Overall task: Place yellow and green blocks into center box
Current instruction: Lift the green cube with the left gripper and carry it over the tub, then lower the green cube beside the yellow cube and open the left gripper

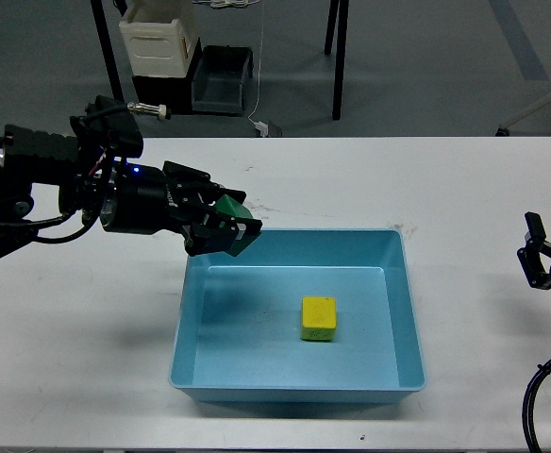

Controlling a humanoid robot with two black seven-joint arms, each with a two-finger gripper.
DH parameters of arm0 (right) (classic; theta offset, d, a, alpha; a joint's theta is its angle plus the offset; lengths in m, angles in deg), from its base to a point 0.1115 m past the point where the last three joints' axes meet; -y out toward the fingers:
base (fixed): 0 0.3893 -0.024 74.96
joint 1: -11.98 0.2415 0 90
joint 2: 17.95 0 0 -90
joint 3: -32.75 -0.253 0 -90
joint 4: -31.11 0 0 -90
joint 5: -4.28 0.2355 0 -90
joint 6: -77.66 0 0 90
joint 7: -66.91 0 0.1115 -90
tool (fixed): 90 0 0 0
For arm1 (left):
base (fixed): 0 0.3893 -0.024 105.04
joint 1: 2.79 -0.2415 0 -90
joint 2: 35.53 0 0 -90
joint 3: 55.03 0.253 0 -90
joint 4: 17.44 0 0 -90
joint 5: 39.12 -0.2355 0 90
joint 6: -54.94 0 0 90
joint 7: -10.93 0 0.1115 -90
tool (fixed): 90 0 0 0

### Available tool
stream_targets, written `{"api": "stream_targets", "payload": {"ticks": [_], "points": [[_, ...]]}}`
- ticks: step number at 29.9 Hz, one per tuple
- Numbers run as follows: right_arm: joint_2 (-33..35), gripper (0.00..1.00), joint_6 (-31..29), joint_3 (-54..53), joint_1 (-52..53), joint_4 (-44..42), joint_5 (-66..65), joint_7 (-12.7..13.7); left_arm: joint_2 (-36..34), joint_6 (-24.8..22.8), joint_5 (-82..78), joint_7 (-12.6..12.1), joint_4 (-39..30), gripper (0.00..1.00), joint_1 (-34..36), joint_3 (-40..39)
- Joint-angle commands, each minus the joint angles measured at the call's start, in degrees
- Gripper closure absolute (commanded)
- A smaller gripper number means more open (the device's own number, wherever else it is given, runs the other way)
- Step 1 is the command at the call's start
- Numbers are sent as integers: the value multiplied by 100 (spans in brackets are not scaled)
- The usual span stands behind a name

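Note:
A light blue box (403, 283) stands in the middle of the white table. A yellow block (319, 318) lies on its floor, right of centre. My left gripper (224, 225) is shut on a green block (235, 210) and holds it in the air over the box's back left corner. My right gripper (536, 258) is at the table's right edge, well clear of the box, with nothing visible in it. It is small and dark, so its fingers cannot be told apart.
The white table (351, 189) stretches behind and beside the box. Beyond its far edge are black table legs (110, 66), a cream crate (159, 38) on a black bin, and a grey bin (223, 79) on the floor.

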Motion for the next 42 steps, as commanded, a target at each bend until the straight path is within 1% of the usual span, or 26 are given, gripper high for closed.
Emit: {"api": "stream_targets", "payload": {"ticks": [1,5,8,14,17,21,22,24,30,35,36,38,39,42], "points": [[-6,0,0,0,0,2,-7,-1,345,-253,-301,0,-35,65,128,44],[-6,0,0,0,0,2,-7,-1,556,-420,-697,0,-44,65,426,561],[3,0,0,0,0,-7,-7,-1,749,-429,-916,0,-26,64,567,931],[3,0,0,0,0,-7,-7,-1,1311,-429,-1913,0,175,62,576,1265],[3,0,0,-8,0,-7,-7,-1,1514,-429,-1913,0,395,60,576,1423],[3,0,0,-9,0,-24,2,-1,1567,-429,-1913,0,659,56,567,1503],[-6,0,0,0,0,-24,2,-1,1567,-429,-1913,0,720,52,559,1538],[-14,0,0,9,0,-24,2,-1,1567,-420,-1913,0,800,38,523,1608],[-23,0,0,88,0,-15,2,-1,1690,-394,-1913,0,826,20,410,1670],[-6,0,0,132,0,2,2,-9,1699,-385,-1913,0,818,15,365,1644],[-6,0,0,141,0,11,2,-9,1690,-385,-1913,0,792,13,365,1609],[-14,0,-26,176,0,11,2,-18,1664,-376,-1913,0,783,3,365,1530],[-32,0,-26,176,9,20,11,-27,1620,-385,-1913,0,756,1,374,1434],[-32,0,-35,299,35,37,2,-115,1480,-438,-1045,0,669,0,374,1047]]}}
